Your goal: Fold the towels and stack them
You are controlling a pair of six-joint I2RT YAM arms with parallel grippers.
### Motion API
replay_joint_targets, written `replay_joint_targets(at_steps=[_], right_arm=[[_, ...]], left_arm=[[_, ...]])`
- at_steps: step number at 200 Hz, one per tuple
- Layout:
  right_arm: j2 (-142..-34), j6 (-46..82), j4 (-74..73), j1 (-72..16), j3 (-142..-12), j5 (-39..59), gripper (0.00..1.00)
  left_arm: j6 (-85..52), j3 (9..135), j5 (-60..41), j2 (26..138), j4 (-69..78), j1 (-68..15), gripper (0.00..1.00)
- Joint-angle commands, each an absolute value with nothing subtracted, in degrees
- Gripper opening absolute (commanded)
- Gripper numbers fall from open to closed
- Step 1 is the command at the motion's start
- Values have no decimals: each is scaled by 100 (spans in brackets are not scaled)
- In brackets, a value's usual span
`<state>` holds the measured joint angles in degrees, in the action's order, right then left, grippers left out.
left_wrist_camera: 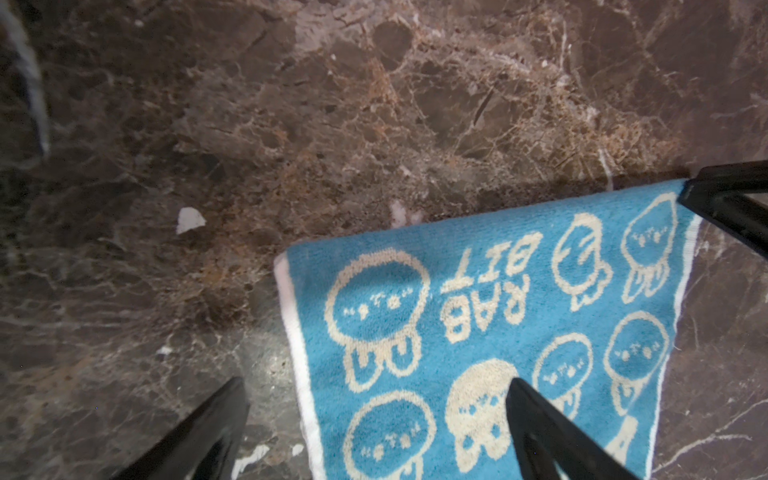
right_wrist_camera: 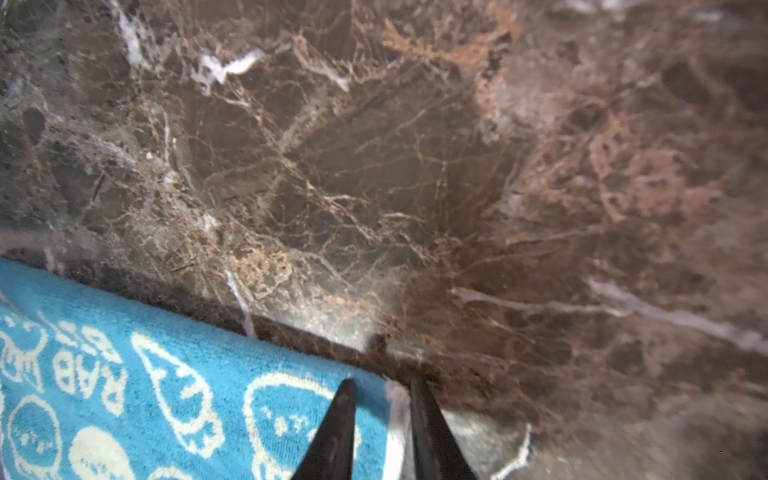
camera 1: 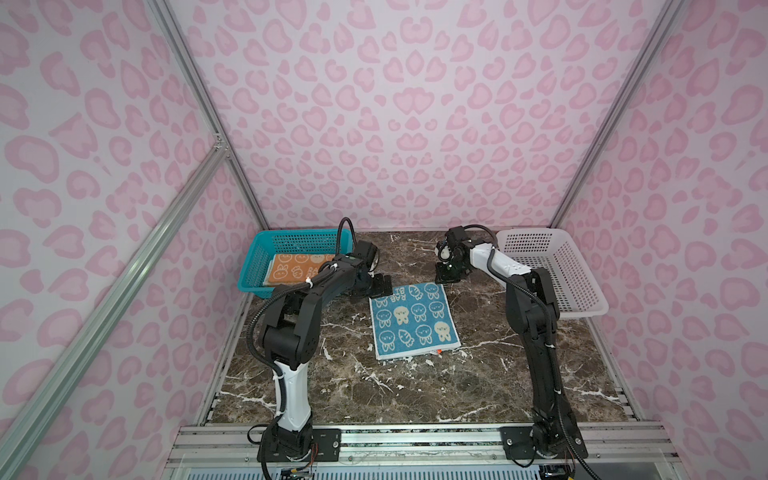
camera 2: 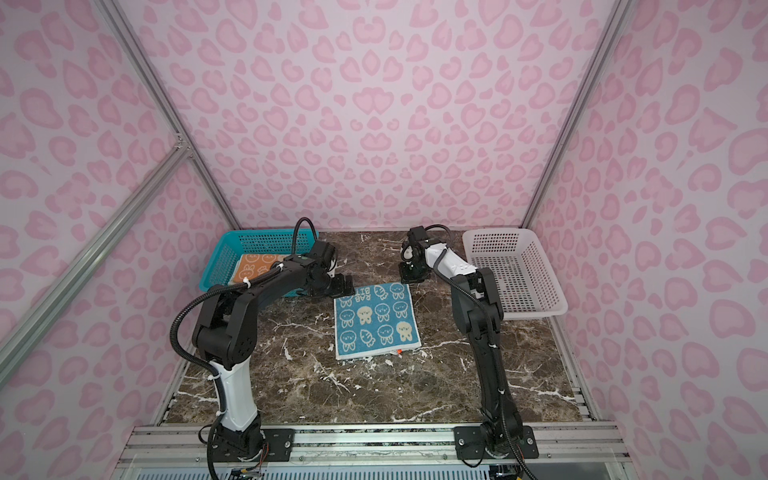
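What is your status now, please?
Left gripper open over far corner of blue towel. Right gripper narrow astride other far corner, grip unclear. Nothing blocking.

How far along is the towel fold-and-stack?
Done: the orange towel lies folded in the teal basket; I can't tell whether another lies beneath it.
In hand: the blue towel lies flat on the marble table. The left gripper is open over its far left corner. The right gripper has narrow jaws astride the far right corner, grip unconfirmed.
Left: fold the blue towel and stack it.
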<state>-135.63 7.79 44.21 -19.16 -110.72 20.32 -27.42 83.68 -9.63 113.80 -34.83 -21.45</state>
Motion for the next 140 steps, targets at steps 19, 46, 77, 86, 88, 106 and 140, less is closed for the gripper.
replay_joint_targets(at_steps=[19,46,77,86,88,106,140], right_arm=[[-13642,834,4884,-1912,-10821,1975,12],[-13619,902,4854,-1863,-10799,2021,5],[-13491,948,4838,-1744,-10769,2098,0],[-13436,958,4816,-1708,-10743,2135,0],[-13422,958,4810,-1701,-10737,2142,0],[-13343,958,4821,-1645,-10728,2222,0],[-13311,931,4840,-1597,-10736,2267,0]], left_arm=[[-2689,8254,-974,11336,-3577,-2136,98],[-2681,8218,-1002,11340,-3577,-2141,98],[-2650,8328,-948,11395,-3693,-2138,98],[-2616,8403,-887,11435,-3776,-2136,98],[-2607,8427,-872,11452,-3805,-2138,98],[-2492,8617,-780,11579,-3991,-2136,98],[-2335,8864,-747,11800,-4183,-2129,99]])
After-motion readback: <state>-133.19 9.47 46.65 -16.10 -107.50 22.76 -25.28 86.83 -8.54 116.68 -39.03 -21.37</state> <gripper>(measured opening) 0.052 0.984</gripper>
